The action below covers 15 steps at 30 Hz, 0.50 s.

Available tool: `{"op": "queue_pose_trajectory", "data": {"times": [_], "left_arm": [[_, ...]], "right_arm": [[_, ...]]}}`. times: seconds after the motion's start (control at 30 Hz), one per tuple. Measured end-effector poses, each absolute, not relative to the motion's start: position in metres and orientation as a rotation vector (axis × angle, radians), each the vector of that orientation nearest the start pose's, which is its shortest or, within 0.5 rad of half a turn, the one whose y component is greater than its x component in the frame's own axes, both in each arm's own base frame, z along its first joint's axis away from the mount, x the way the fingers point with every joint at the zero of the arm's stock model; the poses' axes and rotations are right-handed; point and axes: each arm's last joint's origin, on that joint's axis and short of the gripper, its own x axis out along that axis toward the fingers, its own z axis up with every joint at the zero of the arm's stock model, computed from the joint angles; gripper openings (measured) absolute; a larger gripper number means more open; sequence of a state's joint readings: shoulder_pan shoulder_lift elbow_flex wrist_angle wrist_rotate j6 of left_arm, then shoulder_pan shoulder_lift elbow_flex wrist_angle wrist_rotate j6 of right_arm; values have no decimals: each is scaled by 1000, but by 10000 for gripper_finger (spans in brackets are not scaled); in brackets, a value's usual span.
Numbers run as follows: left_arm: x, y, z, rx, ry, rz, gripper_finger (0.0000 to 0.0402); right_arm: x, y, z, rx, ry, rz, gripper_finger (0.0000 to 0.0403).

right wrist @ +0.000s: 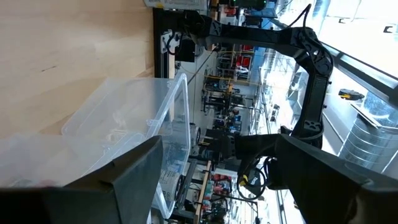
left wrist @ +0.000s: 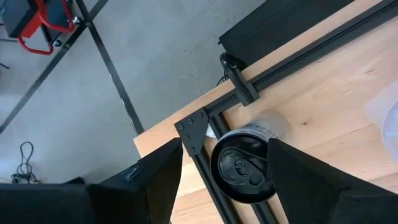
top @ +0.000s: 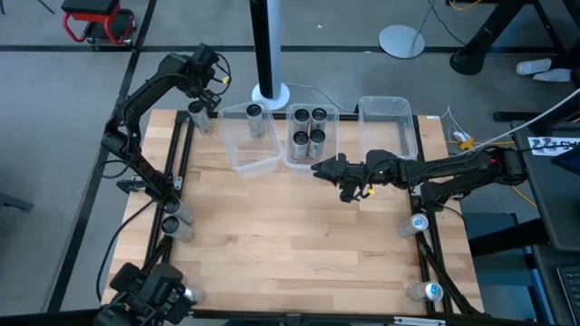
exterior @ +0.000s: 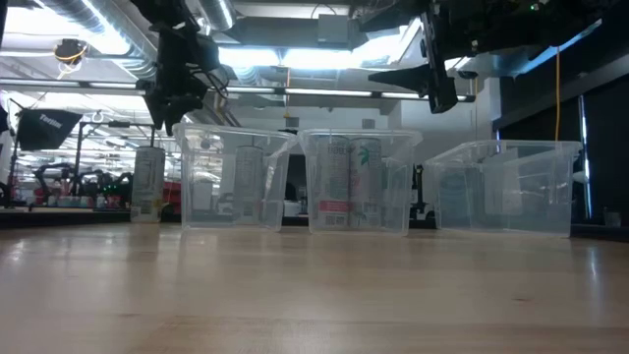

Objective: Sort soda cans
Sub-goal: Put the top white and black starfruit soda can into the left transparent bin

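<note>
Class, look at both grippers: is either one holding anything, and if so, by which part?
Nothing is held. The left gripper hangs open above a dark-topped can at the table's far left corner; the right gripper is open and empty.

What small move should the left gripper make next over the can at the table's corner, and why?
Probably lower straight down. The left gripper hangs open above the upright silver-grey metal soda can with a dark top, its dark fingers on either side and apart from it, so it likely must descend before closing. The right gripper waits open near the clear plastic bins.
</note>
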<state>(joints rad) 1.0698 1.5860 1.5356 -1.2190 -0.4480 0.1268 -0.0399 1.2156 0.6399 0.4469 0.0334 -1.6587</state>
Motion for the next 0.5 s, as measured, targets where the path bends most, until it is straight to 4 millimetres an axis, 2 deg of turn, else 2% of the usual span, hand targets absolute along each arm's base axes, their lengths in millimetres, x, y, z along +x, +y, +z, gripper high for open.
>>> {"op": "queue_pose_trajectory", "data": {"times": [0.1, 0.33, 0.5], "left_arm": [[133, 269, 325, -334, 1391, 1203, 225], [135, 270, 327, -258, 1413, 1216, 262], [138, 269, 327, -278, 1384, 1240, 265]], "right_arm": [[262, -11, 256, -1658, 158, 51, 312], [262, -11, 256, -1666, 158, 52, 312], [262, -11, 255, -1672, 159, 54, 312]]}}
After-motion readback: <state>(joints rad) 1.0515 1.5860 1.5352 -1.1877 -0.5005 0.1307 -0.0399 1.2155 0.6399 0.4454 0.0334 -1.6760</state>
